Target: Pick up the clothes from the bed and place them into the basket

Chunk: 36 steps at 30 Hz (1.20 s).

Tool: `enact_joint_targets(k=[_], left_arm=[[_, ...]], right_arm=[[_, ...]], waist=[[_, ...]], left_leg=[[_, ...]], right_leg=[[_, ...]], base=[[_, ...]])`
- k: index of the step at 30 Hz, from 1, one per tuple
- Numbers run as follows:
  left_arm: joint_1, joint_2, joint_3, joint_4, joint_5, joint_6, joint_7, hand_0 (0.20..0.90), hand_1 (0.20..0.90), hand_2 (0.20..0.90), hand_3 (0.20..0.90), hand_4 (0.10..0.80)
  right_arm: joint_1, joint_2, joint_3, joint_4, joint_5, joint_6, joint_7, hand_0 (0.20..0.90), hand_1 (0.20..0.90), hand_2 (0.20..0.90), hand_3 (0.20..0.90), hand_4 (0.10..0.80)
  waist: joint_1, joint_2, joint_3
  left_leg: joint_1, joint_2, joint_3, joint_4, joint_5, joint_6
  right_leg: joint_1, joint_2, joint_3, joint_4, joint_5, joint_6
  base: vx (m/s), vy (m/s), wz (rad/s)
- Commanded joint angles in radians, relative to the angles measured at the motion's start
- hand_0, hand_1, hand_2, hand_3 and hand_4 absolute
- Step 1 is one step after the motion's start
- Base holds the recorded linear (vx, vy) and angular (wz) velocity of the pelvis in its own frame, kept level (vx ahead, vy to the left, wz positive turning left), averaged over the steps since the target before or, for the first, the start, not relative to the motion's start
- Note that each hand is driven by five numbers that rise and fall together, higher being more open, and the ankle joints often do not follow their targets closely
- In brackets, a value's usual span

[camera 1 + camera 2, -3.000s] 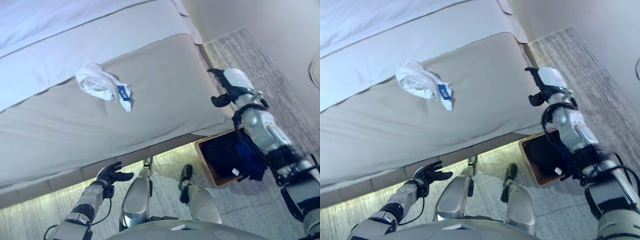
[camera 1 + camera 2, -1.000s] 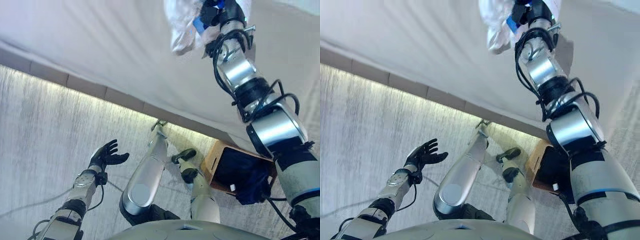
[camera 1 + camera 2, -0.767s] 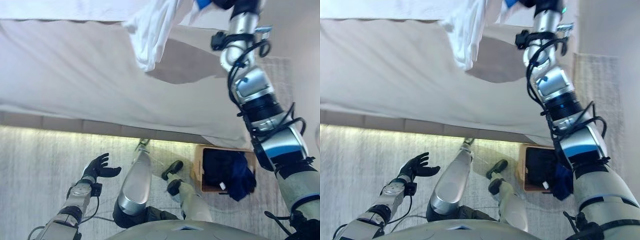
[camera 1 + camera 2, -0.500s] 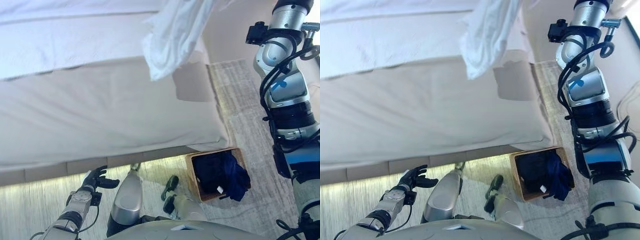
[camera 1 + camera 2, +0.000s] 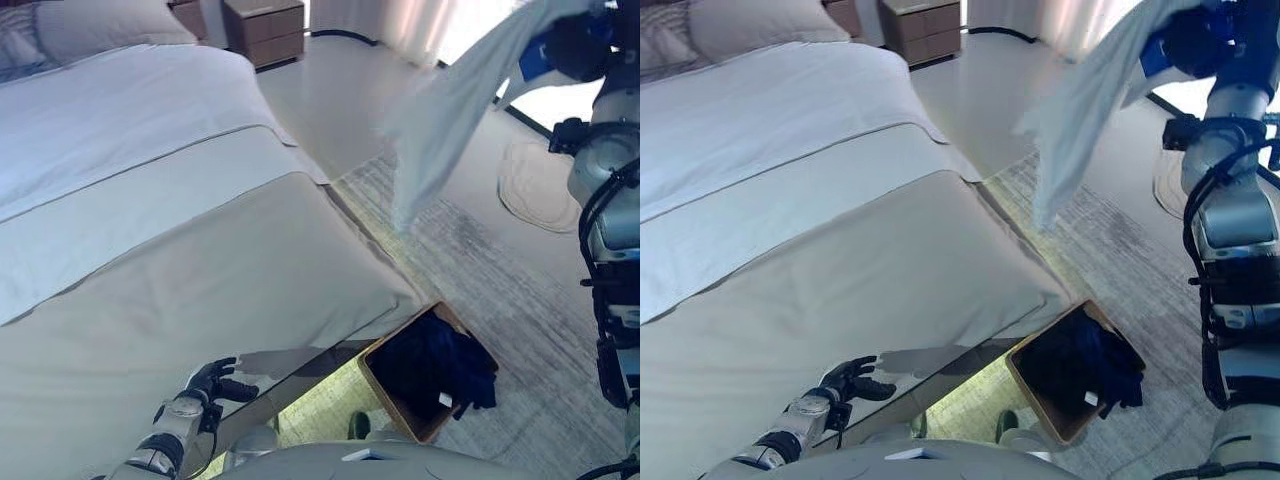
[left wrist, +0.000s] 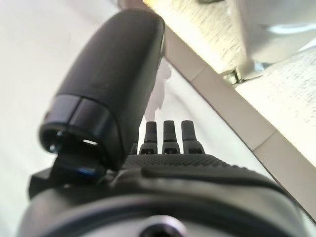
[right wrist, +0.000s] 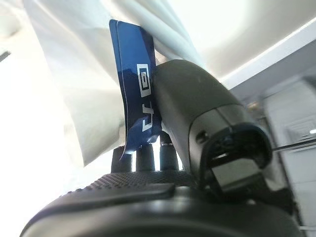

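My right hand (image 5: 575, 45) is raised high at the right, shut on a white garment (image 5: 450, 110) with a blue band (image 7: 136, 98). The garment hangs in the air past the bed's foot corner, over the rug and up from the basket. The wooden basket (image 5: 390, 395) stands on the floor beside the bed's corner and holds dark blue clothes (image 5: 435, 365). In the right wrist view the thumb (image 7: 197, 113) presses the cloth against the fingers. My left hand (image 5: 215, 380) is open and empty, low beside the bed's near edge (image 5: 250, 300).
The bed has a white sheet and a beige cover, with a pillow (image 5: 100, 25) at the head. A wooden nightstand (image 5: 265, 25) stands beyond it. A grey rug (image 5: 500, 290) lies under the basket, and a round mat (image 5: 535, 180) lies farther right.
My right hand took the white garment off the bed, lifted it and swung it right, past the bed's corner. The camera has shifted a lot. My left hand stayed low and open.
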State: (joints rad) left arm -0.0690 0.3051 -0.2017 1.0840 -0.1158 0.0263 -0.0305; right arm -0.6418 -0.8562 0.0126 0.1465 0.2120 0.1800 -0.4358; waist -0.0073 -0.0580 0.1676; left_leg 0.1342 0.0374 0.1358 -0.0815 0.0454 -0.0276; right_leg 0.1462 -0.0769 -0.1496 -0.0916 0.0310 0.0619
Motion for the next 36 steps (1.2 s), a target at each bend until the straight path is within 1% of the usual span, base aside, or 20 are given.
enact_joint_targets(k=[1, 5, 8, 9, 14, 16, 17, 18, 19, 20, 21, 22, 23, 25, 29, 33, 35, 36], left_arm=[[-0.008, 0.040, -0.051, 0.077, 0.043, 0.003, 0.000, 0.900, 0.900, 0.900, 0.900, 0.800], [0.001, 0.049, -0.035, 0.073, 0.059, 0.014, -0.010, 0.900, 0.900, 0.900, 0.900, 0.800], [0.000, 0.049, -0.029, 0.067, 0.046, 0.013, -0.010, 0.900, 0.900, 0.900, 0.900, 0.800], [-0.004, 0.047, -0.028, 0.061, 0.040, 0.013, -0.004, 0.900, 0.900, 0.900, 0.900, 0.800], [-0.036, 0.049, -0.031, 0.023, 0.000, 0.008, 0.009, 0.900, 0.900, 0.900, 0.900, 0.800], [-0.056, 0.048, -0.023, -0.019, -0.083, 0.000, 0.010, 0.900, 0.900, 0.900, 0.900, 0.800], [-0.060, 0.048, -0.019, -0.030, -0.115, -0.003, 0.009, 0.900, 0.900, 0.900, 0.900, 0.800], [-0.074, 0.041, 0.005, -0.071, -0.203, -0.001, 0.005, 0.900, 0.900, 0.900, 0.900, 0.800], [-0.095, 0.034, 0.032, -0.098, -0.310, -0.021, 0.008, 0.900, 0.900, 0.900, 0.900, 0.800], [-0.097, 0.033, 0.034, -0.099, -0.322, -0.026, 0.009, 0.900, 0.900, 0.900, 0.900, 0.800], [-0.111, 0.026, 0.054, -0.120, -0.398, -0.054, 0.001, 0.900, 0.900, 0.900, 0.900, 0.800], [-0.116, 0.021, 0.062, -0.136, -0.427, -0.066, 0.001, 0.900, 0.900, 0.900, 0.900, 0.800], [-0.129, 0.019, 0.066, -0.170, -0.486, -0.099, 0.003, 0.900, 0.900, 0.900, 0.900, 0.800], [-0.154, 0.022, 0.074, -0.203, -0.549, -0.135, 0.003, 0.900, 0.900, 0.900, 0.900, 0.800], [-0.213, 0.035, 0.080, -0.255, -0.638, -0.183, 0.015, 0.900, 0.900, 0.900, 0.900, 0.800], [-0.234, 0.044, 0.090, -0.291, -0.684, -0.199, 0.014, 0.900, 0.900, 0.900, 0.900, 0.800], [-0.236, 0.058, 0.099, -0.306, -0.689, -0.196, 0.019, 0.900, 0.900, 0.900, 0.900, 0.800], [-0.239, 0.069, 0.107, -0.315, -0.675, -0.183, 0.020, 0.900, 0.900, 0.900, 0.900, 0.800]], right_arm=[[-0.036, -0.085, -0.035, 0.019, -0.060, -0.057, 0.036, 0.300, 0.300, 0.300, 0.200, 0.100], [0.042, -0.074, -0.048, 0.023, -0.098, -0.041, 0.037, 0.300, 0.300, 0.300, 0.200, 0.100], [0.114, -0.030, -0.061, 0.025, -0.110, -0.047, 0.032, 0.300, 0.300, 0.300, 0.200, 0.100], [0.143, -0.003, -0.063, 0.027, -0.120, -0.050, 0.034, 0.300, 0.300, 0.300, 0.200, 0.100], [0.197, 0.050, -0.044, 0.044, -0.143, -0.044, 0.047, 0.300, 0.300, 0.300, 0.200, 0.100], [0.200, 0.061, -0.027, 0.066, -0.170, -0.041, 0.050, 0.300, 0.300, 0.300, 0.200, 0.100], [0.201, 0.062, -0.024, 0.069, -0.171, -0.035, 0.050, 0.300, 0.300, 0.300, 0.200, 0.100], [0.203, 0.067, -0.015, 0.080, -0.186, -0.027, 0.042, 0.300, 0.300, 0.300, 0.200, 0.100], [0.207, 0.077, -0.006, 0.096, -0.191, -0.020, 0.026, 0.300, 0.300, 0.300, 0.200, 0.100], [0.207, 0.078, -0.005, 0.098, -0.193, -0.021, 0.026, 0.300, 0.300, 0.300, 0.200, 0.100], [0.214, 0.091, -0.001, 0.118, -0.209, -0.022, 0.016, 0.300, 0.300, 0.300, 0.200, 0.100], [0.217, 0.094, 0.001, 0.127, -0.214, -0.025, 0.005, 0.300, 0.300, 0.300, 0.200, 0.100], [0.217, 0.098, 0.004, 0.154, -0.230, -0.033, -0.012, 0.300, 0.300, 0.300, 0.200, 0.100], [0.203, 0.099, 0.015, 0.192, -0.227, -0.047, -0.033, 0.300, 0.300, 0.300, 0.200, 0.100], [0.145, 0.110, 0.057, 0.262, -0.236, -0.052, -0.082, 0.300, 0.300, 0.300, 0.200, 0.100], [0.098, 0.123, 0.090, 0.318, -0.245, -0.048, -0.115, 0.300, 0.300, 0.300, 0.200, 0.100], [0.073, 0.129, 0.109, 0.347, -0.250, -0.033, -0.120, 0.300, 0.300, 0.300, 0.200, 0.100], [0.067, 0.134, 0.116, 0.358, -0.237, -0.026, -0.127, 0.300, 0.300, 0.300, 0.200, 0.100]], waist=[[0.008, -0.011, -0.109], [-0.007, -0.006, -0.105], [-0.022, 0.005, -0.088], [-0.027, 0.011, -0.078], [-0.044, 0.035, -0.025], [-0.051, 0.052, 0.018], [-0.053, 0.055, 0.026], [-0.055, 0.064, 0.051], [-0.060, 0.076, 0.080], [-0.062, 0.076, 0.082], [-0.067, 0.086, 0.109], [-0.070, 0.092, 0.122], [-0.073, 0.108, 0.155], [-0.077, 0.129, 0.192], [-0.079, 0.171, 0.261], [-0.073, 0.200, 0.310], [-0.067, 0.207, 0.335], [-0.063, 0.203, 0.343]], left_leg=[[0.004, -0.038, -0.013, -0.002, -0.098, 0.030], [0.001, -0.033, -0.003, 0.006, -0.098, 0.030], [-0.009, -0.026, 0.004, 0.016, -0.096, 0.029], [-0.015, -0.022, 0.006, 0.020, -0.095, 0.030], [-0.062, -0.008, 0.000, 0.050, -0.088, 0.027], [-0.090, -0.005, -0.006, 0.064, -0.081, 0.023], [-0.097, -0.005, -0.008, 0.068, -0.080, 0.022], [-0.117, -0.006, -0.014, 0.079, -0.076, 0.021], [-0.144, -0.007, -0.020, 0.096, -0.073, 0.018], [-0.148, -0.008, -0.022, 0.100, -0.073, 0.018], [-0.173, -0.011, -0.028, 0.115, -0.068, 0.015], [-0.188, -0.013, -0.031, 0.124, -0.065, 0.013], [-0.216, -0.015, -0.035, 0.141, -0.059, 0.008], [-0.252, -0.018, -0.038, 0.160, -0.054, 0.005], [-0.353, -0.025, -0.041, 0.225, -0.050, 0.004], [-0.450, -0.039, -0.040, 0.312, -0.063, 0.010], [-0.515, -0.051, -0.035, 0.393, -0.084, 0.021], [-0.538, -0.060, -0.040, 0.442, -0.125, 0.022]], right_leg=[[-0.033, 0.033, 0.012, 0.018, -0.015, 0.003], [-0.045, 0.038, 0.030, 0.027, -0.019, -0.002], [-0.060, 0.045, 0.042, 0.041, -0.023, -0.009], [-0.068, 0.047, 0.044, 0.047, -0.025, -0.012], [-0.117, 0.047, 0.045, 0.091, -0.042, -0.025], [-0.148, 0.044, 0.040, 0.120, -0.051, -0.033], [-0.156, 0.043, 0.038, 0.128, -0.054, -0.034], [-0.178, 0.039, 0.033, 0.153, -0.063, -0.040], [-0.207, 0.034, 0.026, 0.184, -0.075, -0.045], [-0.211, 0.034, 0.025, 0.189, -0.078, -0.045], [-0.234, 0.030, 0.024, 0.209, -0.084, -0.049], [-0.248, 0.028, 0.023, 0.221, -0.088, -0.051], [-0.274, 0.023, 0.020, 0.239, -0.093, -0.054], [-0.311, 0.018, 0.016, 0.263, -0.101, -0.059], [-0.421, 0.007, 0.020, 0.352, -0.127, -0.073], [-0.538, -0.001, 0.020, 0.495, -0.183, -0.091], [-0.612, -0.008, 0.019, 0.597, -0.218, -0.103], [-0.637, -0.011, 0.028, 0.652, -0.262, -0.101]], base=[[0.024, -0.128, -0.21], [0.013, -0.103, -0.08], [-0.019, -0.097, -0.12], [-0.040, -0.117, -0.11], [-0.095, -0.092, -0.09], [-0.130, -0.051, -0.05], [-0.130, -0.045, -0.07], [-0.160, -0.044, -0.06], [-0.145, -0.037, -0.04], [-0.149, -0.029, -0.02], [-0.109, -0.013, 0.01], [-0.188, -0.016, 0.02], [-0.164, -0.009, 0.02], [-0.173, -0.018, 0.01], [-0.149, -0.029, -0.03], [-0.090, -0.042, -0.03], [-0.055, -0.071, 0.05], [-0.012, -0.081, 0.05]])
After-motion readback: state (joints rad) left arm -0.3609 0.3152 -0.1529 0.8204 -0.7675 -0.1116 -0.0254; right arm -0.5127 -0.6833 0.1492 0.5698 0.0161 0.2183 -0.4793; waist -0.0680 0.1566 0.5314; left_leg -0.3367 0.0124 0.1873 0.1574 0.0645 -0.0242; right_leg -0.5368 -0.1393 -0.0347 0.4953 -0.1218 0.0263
